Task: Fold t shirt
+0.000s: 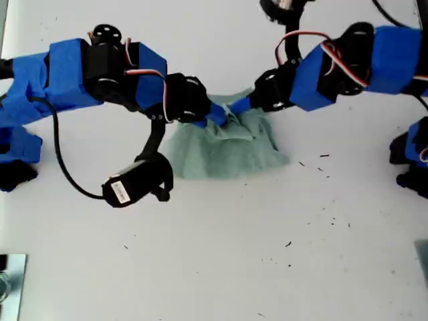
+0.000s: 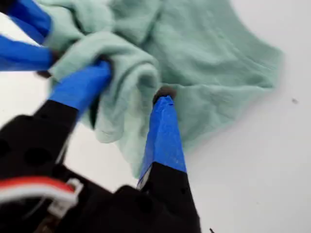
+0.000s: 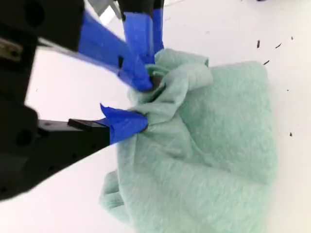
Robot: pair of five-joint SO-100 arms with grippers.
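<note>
The pale green t shirt (image 1: 227,152) lies crumpled in a heap on the white table (image 1: 221,254), a little behind the middle of the exterior view. Both arms meet at its rear top. My first gripper (image 1: 237,108) (image 2: 131,85), reaching in from the exterior view's right, is shut on a bunched fold of the t shirt (image 2: 209,53). My second gripper (image 1: 215,116) (image 3: 138,102), coming from the exterior view's left, is shut on a neighbouring bunch of the t shirt (image 3: 209,160). The two sets of blue fingertips almost touch. Neckline and sleeves are hidden in the folds.
The second arm's wrist camera (image 1: 134,184) hangs low over the table, to the exterior view's left of the shirt. Small dark specks (image 1: 314,162) dot the table on the exterior view's right. An arm base (image 1: 411,160) stands at that right edge. A metal object (image 1: 10,287) sits in the near left corner.
</note>
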